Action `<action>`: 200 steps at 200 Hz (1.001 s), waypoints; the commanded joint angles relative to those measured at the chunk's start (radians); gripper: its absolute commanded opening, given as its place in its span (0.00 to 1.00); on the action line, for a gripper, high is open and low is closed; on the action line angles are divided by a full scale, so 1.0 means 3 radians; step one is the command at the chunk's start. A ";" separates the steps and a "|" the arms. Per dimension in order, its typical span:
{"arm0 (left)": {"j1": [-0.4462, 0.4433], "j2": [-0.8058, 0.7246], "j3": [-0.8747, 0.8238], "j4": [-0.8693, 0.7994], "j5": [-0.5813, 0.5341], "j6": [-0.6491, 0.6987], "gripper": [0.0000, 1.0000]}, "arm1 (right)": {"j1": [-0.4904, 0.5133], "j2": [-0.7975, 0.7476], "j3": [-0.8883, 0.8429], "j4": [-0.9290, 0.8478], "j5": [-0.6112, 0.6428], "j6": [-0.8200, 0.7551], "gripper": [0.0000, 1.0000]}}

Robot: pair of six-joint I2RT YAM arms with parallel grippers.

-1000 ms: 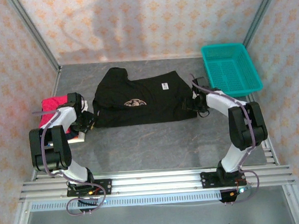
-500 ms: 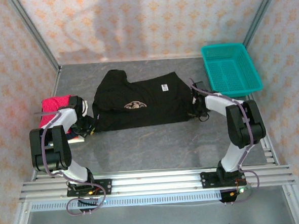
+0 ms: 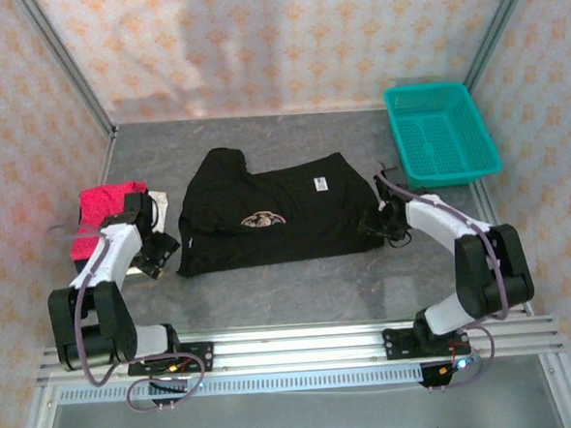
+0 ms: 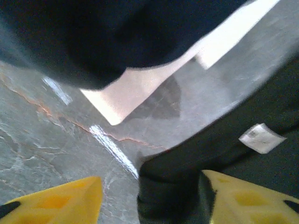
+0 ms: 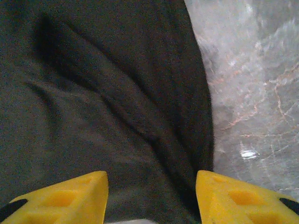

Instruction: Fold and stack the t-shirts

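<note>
The black t-shirt (image 3: pixel 266 210) lies spread across the middle of the table, its beige emblem (image 3: pixel 260 217) and white label (image 3: pixel 319 183) facing up. The crimson-pink t-shirt (image 3: pixel 104 208) sits folded at the far left. My left gripper (image 3: pixel 162 251) is at the black shirt's left lower corner. In the left wrist view this gripper (image 4: pixel 150 177) is open, with the corner of black cloth (image 4: pixel 173 186) between its yellow fingers (image 4: pixel 56 200). My right gripper (image 3: pixel 375 224) is at the shirt's right edge. In the right wrist view it (image 5: pixel 150 173) is open over the black cloth (image 5: pixel 103 102).
A teal mesh basket (image 3: pixel 440 132) stands at the back right corner. Something white (image 3: pixel 159 200) lies beside the pink shirt. Patterned walls close in the table on three sides, and metal rails (image 3: pixel 294 347) run along the near edge.
Both grippers have moved toward the near edge. The black shirt's lower edge has come nearer with them, and the shirt lies a little flatter.
</note>
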 commanded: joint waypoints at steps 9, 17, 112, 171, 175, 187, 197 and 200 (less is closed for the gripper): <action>-0.0238 -0.0262 0.0245 -0.0451 -0.0315 -0.0140 0.69 | 0.0127 -0.0197 0.0290 -0.0014 0.0066 -0.0049 0.58; -0.0361 -0.0306 0.0209 -0.0455 -0.0242 -0.0245 0.69 | 0.0178 -0.0194 0.0322 0.0009 0.0036 -0.0047 0.59; -0.1122 -0.0378 -0.0447 0.0464 0.0038 -0.1293 0.64 | 0.0444 0.0114 0.0489 0.0178 -0.0113 0.0038 0.61; -0.0935 -0.0055 -0.0471 0.0575 0.0006 -0.1254 0.30 | 0.0440 0.0071 0.0457 0.0143 -0.0062 0.0050 0.61; -0.0926 -0.0055 -0.0448 0.0554 -0.0013 -0.1240 0.26 | 0.0442 0.0069 0.0452 0.0152 -0.0063 0.0056 0.61; -0.0902 -0.0060 -0.0393 0.0488 -0.0067 -0.1189 0.14 | 0.0440 0.0049 0.0424 0.0171 -0.0054 0.0071 0.61; -0.0870 -0.0064 -0.0363 0.0451 -0.0094 -0.1138 0.06 | 0.0441 0.0044 0.0406 0.0180 -0.0039 0.0084 0.61; -0.0856 -0.0066 -0.0361 0.0444 -0.0093 -0.1126 0.04 | 0.0440 0.0043 0.0407 0.0179 -0.0033 0.0084 0.61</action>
